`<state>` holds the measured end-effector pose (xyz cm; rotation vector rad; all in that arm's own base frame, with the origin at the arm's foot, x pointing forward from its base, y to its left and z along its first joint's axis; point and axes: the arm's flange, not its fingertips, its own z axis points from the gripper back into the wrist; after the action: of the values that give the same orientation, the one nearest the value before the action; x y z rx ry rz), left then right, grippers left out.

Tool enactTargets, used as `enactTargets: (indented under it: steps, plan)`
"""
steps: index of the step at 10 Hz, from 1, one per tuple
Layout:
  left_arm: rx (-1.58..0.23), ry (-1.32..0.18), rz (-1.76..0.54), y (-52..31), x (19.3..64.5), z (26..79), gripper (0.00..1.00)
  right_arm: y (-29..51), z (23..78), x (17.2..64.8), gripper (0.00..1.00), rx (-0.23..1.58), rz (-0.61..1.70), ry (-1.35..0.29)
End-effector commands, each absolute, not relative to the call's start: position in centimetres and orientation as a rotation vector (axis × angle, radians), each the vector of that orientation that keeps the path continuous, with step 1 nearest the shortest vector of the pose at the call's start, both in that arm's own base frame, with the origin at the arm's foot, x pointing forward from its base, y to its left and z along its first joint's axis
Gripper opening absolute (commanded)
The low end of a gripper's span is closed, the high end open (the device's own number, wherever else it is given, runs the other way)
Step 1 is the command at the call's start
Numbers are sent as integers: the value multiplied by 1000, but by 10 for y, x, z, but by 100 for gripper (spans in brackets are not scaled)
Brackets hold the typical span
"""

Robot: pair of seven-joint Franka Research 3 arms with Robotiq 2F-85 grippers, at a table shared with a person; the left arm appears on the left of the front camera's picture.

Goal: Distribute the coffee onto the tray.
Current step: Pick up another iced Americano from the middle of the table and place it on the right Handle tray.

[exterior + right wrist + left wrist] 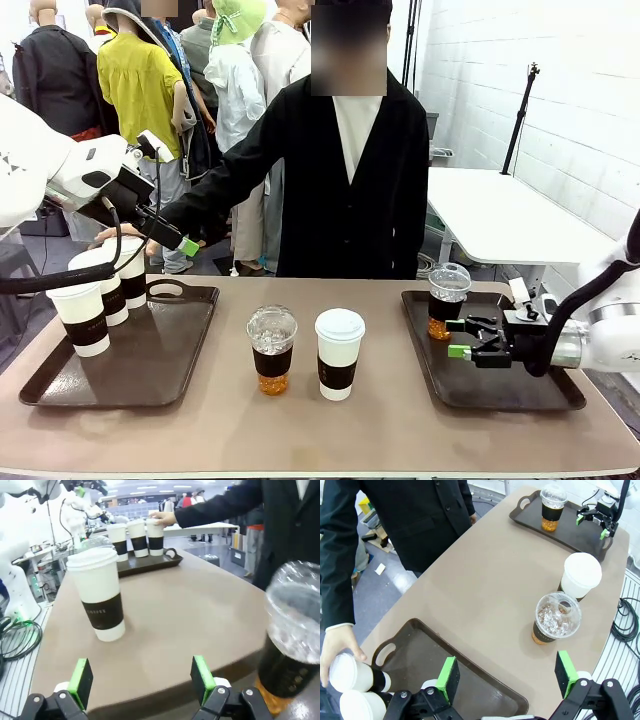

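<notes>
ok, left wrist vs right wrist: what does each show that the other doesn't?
Left wrist, not right wrist: the handle of the right tray; the ice in the mid-table clear cup, from above. Right wrist, not left wrist: three white cups on the left tray; the sleeve print on the mid-table white cup. Both: the person's hand on a white cup; the right gripper, jaws open, beside the other clear cup.

White brick wall (540,60); white side table (500,215); floor (380,600) possibly grey-blue.
</notes>
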<state>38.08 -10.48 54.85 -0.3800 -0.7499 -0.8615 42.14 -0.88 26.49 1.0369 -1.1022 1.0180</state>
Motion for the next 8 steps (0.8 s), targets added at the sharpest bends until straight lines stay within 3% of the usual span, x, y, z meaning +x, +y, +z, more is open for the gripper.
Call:
enactTargets:
  steps: [1, 8]
  plan:
    - [-389, -745, -861, -103, 381, 548, 100, 7, 266, 410, 100, 1016, 1087, -1116]
    - [-389, -745, -861, -103, 381, 548, 100, 36, 255, 415, 100, 1094, 1191, -1078]
